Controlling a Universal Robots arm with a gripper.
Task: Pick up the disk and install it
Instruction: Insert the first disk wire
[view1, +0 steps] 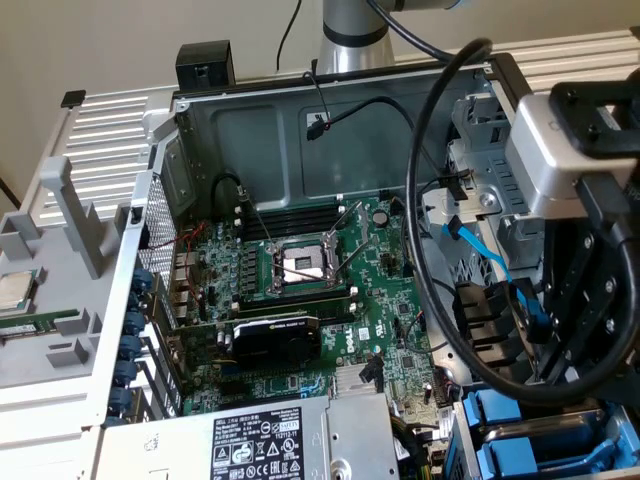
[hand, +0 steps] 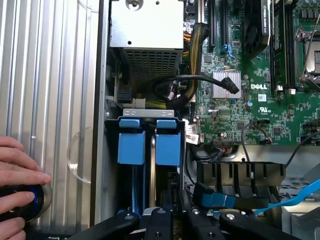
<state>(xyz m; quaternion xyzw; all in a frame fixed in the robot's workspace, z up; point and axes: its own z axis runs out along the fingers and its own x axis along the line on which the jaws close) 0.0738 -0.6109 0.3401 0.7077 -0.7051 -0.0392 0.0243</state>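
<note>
Standing in bay, disk just beneath gripper.

We are seeing the motherboard glowing green and two drive carriers showing bright blue, with a flat cable running lighter blue. The gripper is showing black. The power-supply label is reading black on white, and the ribbed table is gleaming in silver stripes.

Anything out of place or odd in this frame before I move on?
A person's hand rests on a round black knob on the ribbed table beside the case. Inside, the processor socket stands open and empty, its lever raised, and a blue cable hangs loose by the drive cage.
</note>
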